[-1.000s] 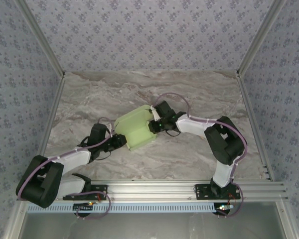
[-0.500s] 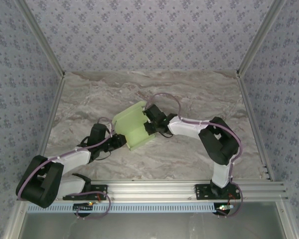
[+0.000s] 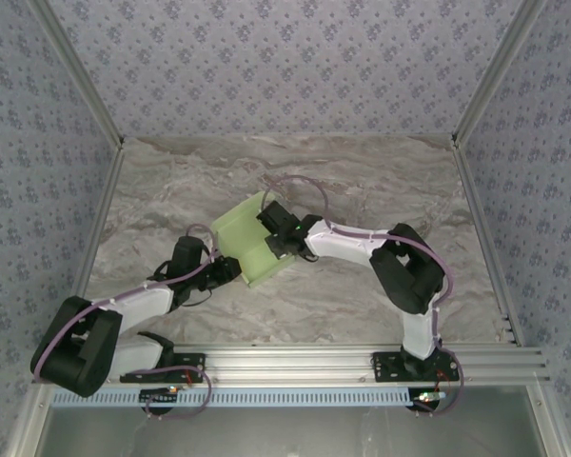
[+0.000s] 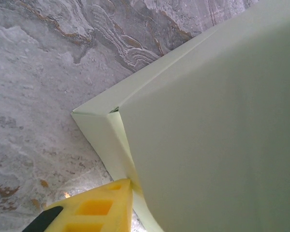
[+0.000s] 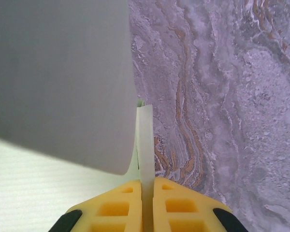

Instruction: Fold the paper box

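Observation:
The pale lime-green paper box (image 3: 240, 238) lies partly folded at the middle of the marble table. My left gripper (image 3: 230, 269) is at the box's near left edge. In the left wrist view one yellow finger (image 4: 101, 208) presses against a folded side wall of the paper box (image 4: 212, 135), and the other finger is hidden behind the big panel. My right gripper (image 3: 272, 236) reaches over the box from the right. Its two yellow fingers are shut on a thin upright flap (image 5: 145, 145), with a shaded panel (image 5: 58, 72) leaning to the left of it.
The marble table (image 3: 390, 181) stretches bare to the right and behind the box. Patterned walls and metal frame posts (image 3: 476, 190) close in both sides. An aluminium rail (image 3: 295, 360) carrying both arm bases runs along the near edge.
My right gripper has moved slightly left over the box and turned. The left arm has stayed still.

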{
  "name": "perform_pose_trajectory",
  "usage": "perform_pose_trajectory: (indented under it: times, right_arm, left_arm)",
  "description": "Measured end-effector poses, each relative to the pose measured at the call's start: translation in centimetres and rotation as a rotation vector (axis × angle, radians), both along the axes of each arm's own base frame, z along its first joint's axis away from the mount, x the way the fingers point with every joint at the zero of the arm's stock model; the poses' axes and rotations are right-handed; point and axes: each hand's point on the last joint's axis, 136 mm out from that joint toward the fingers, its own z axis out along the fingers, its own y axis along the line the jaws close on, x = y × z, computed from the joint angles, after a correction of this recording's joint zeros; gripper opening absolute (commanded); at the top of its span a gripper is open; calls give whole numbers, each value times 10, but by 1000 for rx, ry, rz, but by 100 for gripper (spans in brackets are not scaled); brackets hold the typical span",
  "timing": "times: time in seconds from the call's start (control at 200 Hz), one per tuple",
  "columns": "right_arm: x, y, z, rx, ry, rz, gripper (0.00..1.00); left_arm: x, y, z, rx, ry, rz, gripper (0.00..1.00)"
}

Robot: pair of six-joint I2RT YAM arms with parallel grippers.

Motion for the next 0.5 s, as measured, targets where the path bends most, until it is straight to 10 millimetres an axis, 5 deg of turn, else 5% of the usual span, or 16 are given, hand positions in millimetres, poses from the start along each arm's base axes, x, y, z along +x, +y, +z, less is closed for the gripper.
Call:
perform_pose_trajectory:
  times: [0.5]
  right_arm:
    - [-8,-7,-11,-105,8,46,12]
  left_arm:
    - [4,-2,1,-6,-8,-3,23]
